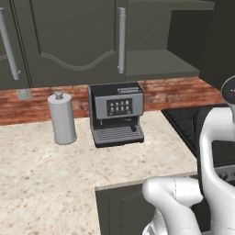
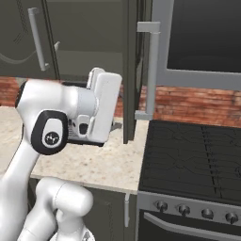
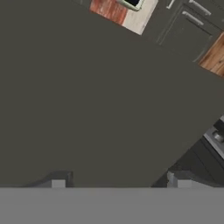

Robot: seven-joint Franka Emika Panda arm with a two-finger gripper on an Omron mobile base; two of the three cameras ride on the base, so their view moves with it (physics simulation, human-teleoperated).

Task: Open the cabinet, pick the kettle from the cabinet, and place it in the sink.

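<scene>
The cabinet [image 1: 73,41] is the dark grey-green wall unit with silver bar handles. Its right door [image 2: 132,70] is swung out and seen edge-on, with its handle [image 2: 150,70] facing the stove. Behind it a plain bare shelf [image 1: 160,64] shows. My white hand [image 2: 104,106] hangs just left of that open door, below the shelf. In the hand view my gripper [image 3: 118,183] is open, its two fingertips [image 3: 59,183] wide apart with nothing between them, close against a flat dark panel [image 3: 100,100]. The kettle and the sink are out of view.
On the speckled counter [image 1: 41,183] stand a tall grey cylinder with a knob [image 1: 62,118] and a coffee machine [image 1: 115,112], against a brick wall. A black stove [image 2: 193,160] lies to the right under a dark oven window [image 2: 202,35].
</scene>
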